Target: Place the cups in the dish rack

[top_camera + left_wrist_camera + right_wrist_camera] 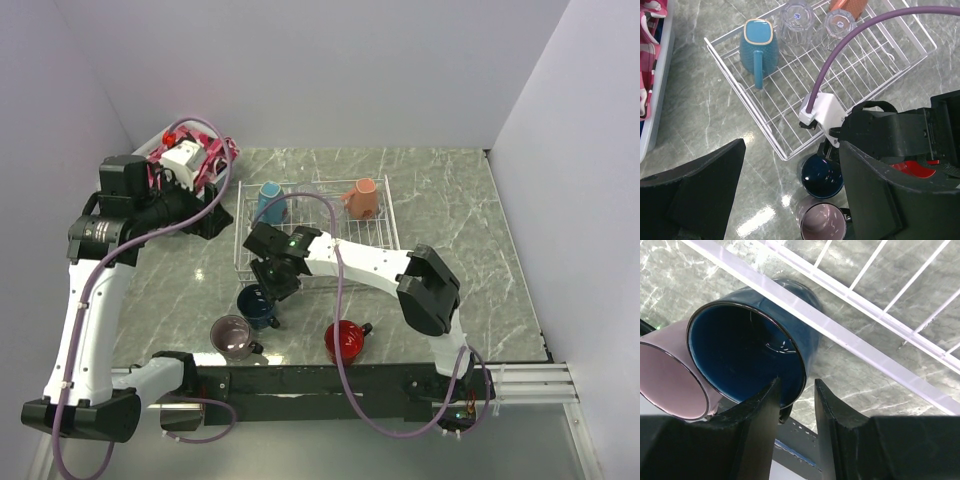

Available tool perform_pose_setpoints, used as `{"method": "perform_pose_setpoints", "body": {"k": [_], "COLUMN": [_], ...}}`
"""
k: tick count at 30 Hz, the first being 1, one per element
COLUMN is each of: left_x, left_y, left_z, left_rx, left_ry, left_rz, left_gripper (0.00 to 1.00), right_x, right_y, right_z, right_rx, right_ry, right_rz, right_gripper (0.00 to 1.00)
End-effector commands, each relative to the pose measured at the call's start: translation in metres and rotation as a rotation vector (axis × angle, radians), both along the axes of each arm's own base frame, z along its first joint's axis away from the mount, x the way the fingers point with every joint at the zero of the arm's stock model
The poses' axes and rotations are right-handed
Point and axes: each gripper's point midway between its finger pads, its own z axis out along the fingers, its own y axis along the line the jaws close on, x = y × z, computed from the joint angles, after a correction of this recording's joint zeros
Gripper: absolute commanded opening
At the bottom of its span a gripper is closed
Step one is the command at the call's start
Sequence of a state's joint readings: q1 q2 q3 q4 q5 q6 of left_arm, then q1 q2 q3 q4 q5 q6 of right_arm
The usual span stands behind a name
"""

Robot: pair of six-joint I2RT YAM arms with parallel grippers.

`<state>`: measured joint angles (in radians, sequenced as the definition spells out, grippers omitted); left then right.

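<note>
Up close, my right wrist view is showing my right gripper (796, 390) sitting astride the rim of the navy mug (740, 350), jaws narrowly parted; whether they are pinching it I cannot tell. That mug is standing just outside the dish rack (850, 340), beside the mauve mug (665, 375). My left wrist view is showing the light blue mug (759, 47) and clear glasses (796, 20) inside the rack, with my left gripper (792, 170) hanging wide open, empty.

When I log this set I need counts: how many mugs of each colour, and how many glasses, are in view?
Navy mug: 1
Mauve mug: 1
Red mug: 1
Salmon mug: 1
Light blue mug: 1
Clear glasses: 2
Total: 7
</note>
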<state>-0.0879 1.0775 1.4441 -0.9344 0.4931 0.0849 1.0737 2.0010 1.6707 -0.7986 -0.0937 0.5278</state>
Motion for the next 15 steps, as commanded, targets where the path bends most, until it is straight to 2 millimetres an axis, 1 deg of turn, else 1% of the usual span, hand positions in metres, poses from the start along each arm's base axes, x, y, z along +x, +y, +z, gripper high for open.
{"method": "perform_pose_setpoints", "body": {"k": [1, 4, 6, 7, 8, 9, 10, 11, 13, 14, 15], "left_x": [-0.01, -0.011, -0.012, -0.012, -0.013, -0.013, -0.013, -0.013, -0.014, -0.014, -0.014], "left_y": [-0.002, -0.003, -0.004, -0.005, -0.005, -0.004, -0.004, -0.004, -0.005, -0.005, -0.005], "left_z": [0.022, 0.025, 0.032, 0.033, 0.039, 0.041, 0.041, 0.045, 0.047, 0.05, 0.052], "left_rx": [-0.023, -0.033, -0.042, -0.046, -0.045, -0.046, -0.043, -0.043, -0.045, -0.047, -0.049], "left_ry": [-0.068, -0.069, -0.077, -0.075, -0.088, -0.089, -0.084, -0.093, -0.093, -0.099, -0.102], "left_rz": [-0.013, -0.014, -0.018, -0.022, -0.022, -0.023, -0.024, -0.023, -0.027, -0.027, -0.025], "left_gripper": [0.82, 0.82, 0.83, 0.83, 0.83, 0.84, 0.84, 0.84, 0.84, 0.84, 0.85], "right_x": [0.004, 0.002, -0.003, -0.004, -0.007, -0.01, -0.01, -0.01, -0.011, -0.01, -0.011], "right_y": [0.017, 0.018, 0.015, 0.014, 0.012, 0.008, 0.007, 0.006, 0.003, 0.002, 0.002], "right_z": [-0.002, -0.018, -0.032, -0.035, -0.038, -0.043, -0.043, -0.042, -0.04, -0.034, -0.029], "right_rx": [0.029, -0.007, -0.041, -0.05, -0.059, -0.072, -0.072, -0.07, -0.07, -0.063, -0.061], "right_ry": [-0.024, -0.017, -0.013, -0.012, -0.011, -0.007, -0.009, -0.013, -0.016, -0.023, -0.027], "right_rz": [0.004, 0.017, 0.031, 0.033, 0.038, 0.038, 0.038, 0.035, 0.034, 0.036, 0.04], "right_gripper": [0.4, 0.4, 0.38, 0.38, 0.37, 0.35, 0.33, 0.32, 0.23, 0.17, 0.06]}}
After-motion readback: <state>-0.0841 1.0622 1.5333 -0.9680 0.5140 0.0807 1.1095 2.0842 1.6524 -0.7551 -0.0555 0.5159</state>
